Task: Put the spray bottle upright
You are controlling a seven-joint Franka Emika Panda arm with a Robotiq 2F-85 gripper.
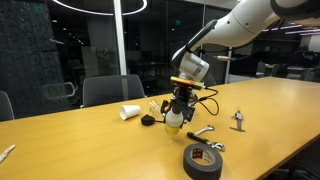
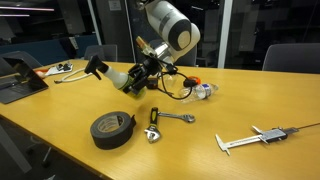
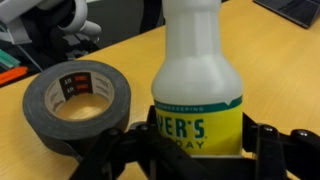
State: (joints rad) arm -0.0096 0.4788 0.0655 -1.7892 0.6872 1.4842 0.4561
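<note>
The spray bottle (image 3: 200,70) is pale yellow-green with a whitish upper body and a yellow label. It fills the wrist view, clamped between my gripper's black fingers (image 3: 200,152). In both exterior views my gripper (image 1: 180,101) (image 2: 143,72) is shut on the bottle's body (image 1: 172,120) (image 2: 116,76). The bottle is tilted, held low over the wooden table. Its black spray head (image 1: 147,120) (image 2: 97,68) points sideways away from the gripper.
A wide black tape roll (image 1: 203,160) (image 2: 112,128) (image 3: 75,95) lies close by. A white paper cup (image 1: 130,112) lies on its side. A metal wrench (image 2: 165,118), a caliper (image 2: 255,138) and a laptop (image 2: 15,85) also sit on the table. Chairs stand behind it.
</note>
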